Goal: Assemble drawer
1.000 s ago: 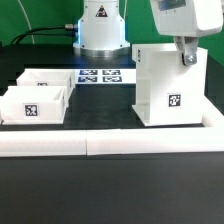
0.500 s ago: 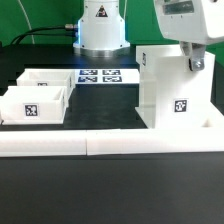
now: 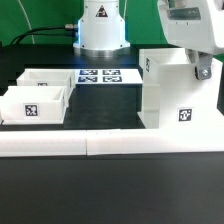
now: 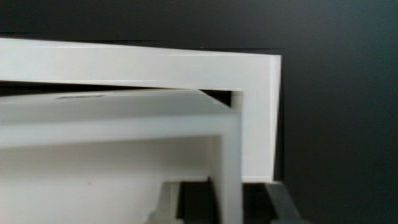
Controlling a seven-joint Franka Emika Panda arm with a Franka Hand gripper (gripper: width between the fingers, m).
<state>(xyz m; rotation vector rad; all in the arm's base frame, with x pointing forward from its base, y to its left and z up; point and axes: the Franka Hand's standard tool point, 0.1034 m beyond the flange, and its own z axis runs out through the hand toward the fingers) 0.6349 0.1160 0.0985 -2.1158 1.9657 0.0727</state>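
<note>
Exterior view shows you the cabinet shell [image 3: 175,95] has slid across the bench [image 3: 110,190] toward that view's right, further from the two trays [image 3: 38,100], riding with the gripper [image 3: 203,70]. The jaws look clamped on its top wall. You're likely repositioning it before a tray goes in.

Exterior view looks low across the table [image 3: 110,185]; the close wrist view shares the cabinet shell [image 3: 172,95].
</note>
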